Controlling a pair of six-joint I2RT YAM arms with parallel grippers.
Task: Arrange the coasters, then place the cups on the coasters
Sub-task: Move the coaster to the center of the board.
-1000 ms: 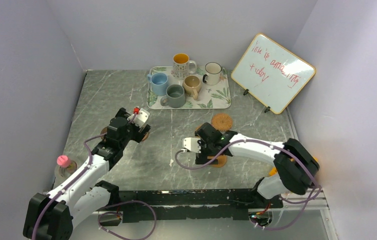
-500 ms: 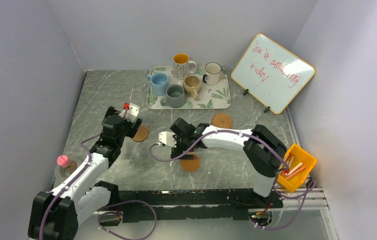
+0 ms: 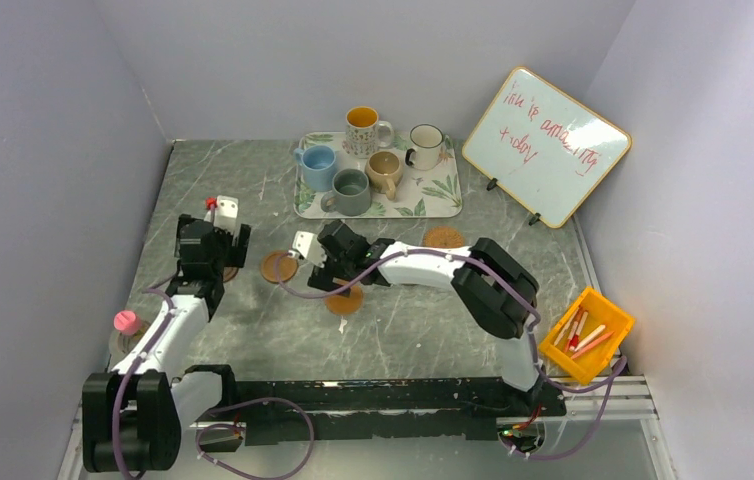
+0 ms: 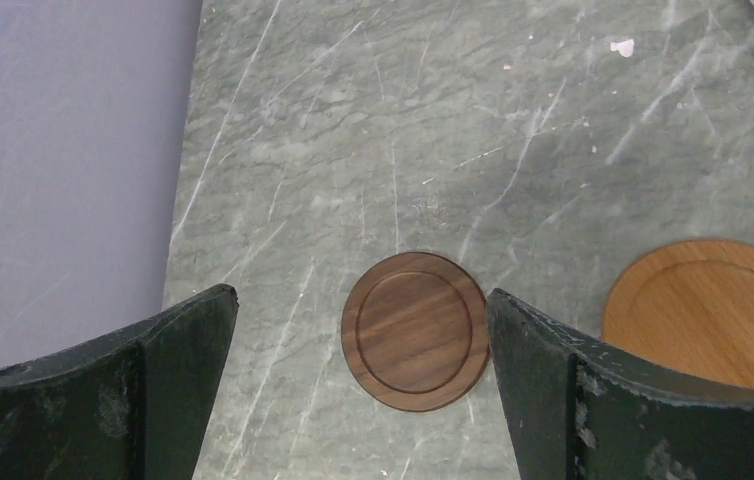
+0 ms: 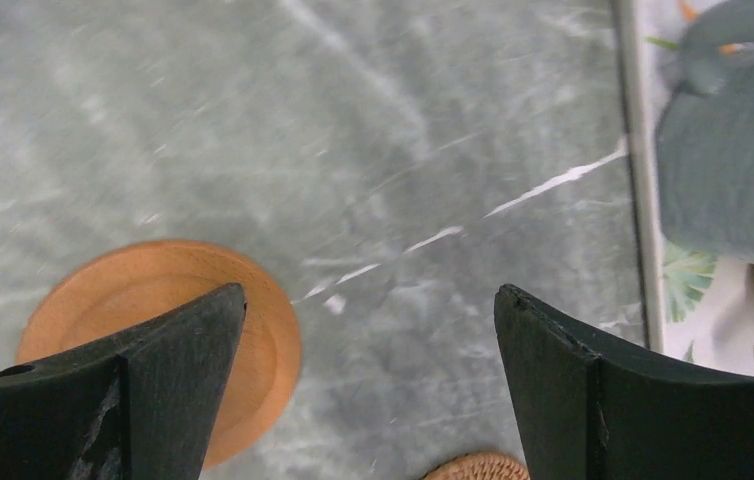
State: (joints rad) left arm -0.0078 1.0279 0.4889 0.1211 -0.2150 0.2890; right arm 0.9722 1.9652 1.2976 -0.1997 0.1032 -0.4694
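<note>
My left tool [image 4: 360,300] and right tool [image 5: 370,295] gape released, empty. Five cups [image 3: 350,192] stand upright on the tray [image 3: 443,196]; four coasters [image 3: 278,267] in view lie flat.

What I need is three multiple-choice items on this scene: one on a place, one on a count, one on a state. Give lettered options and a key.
1. Where do the cups stand?
A. On the coasters
B. On the leaf-print tray
C. Held in the grippers

2. How many cups are there?
A. Three
B. Four
C. Five

3. What state is the left gripper in?
A. Open
B. Shut on a coaster
C. Shut on a cup

Key:
1 B: every cup sits on the tray at the far side of the table.
2 C: the top view shows five handled cups.
3 A: in the left wrist view its fingers stand wide apart, with the dark wood coaster lying between them.
</note>
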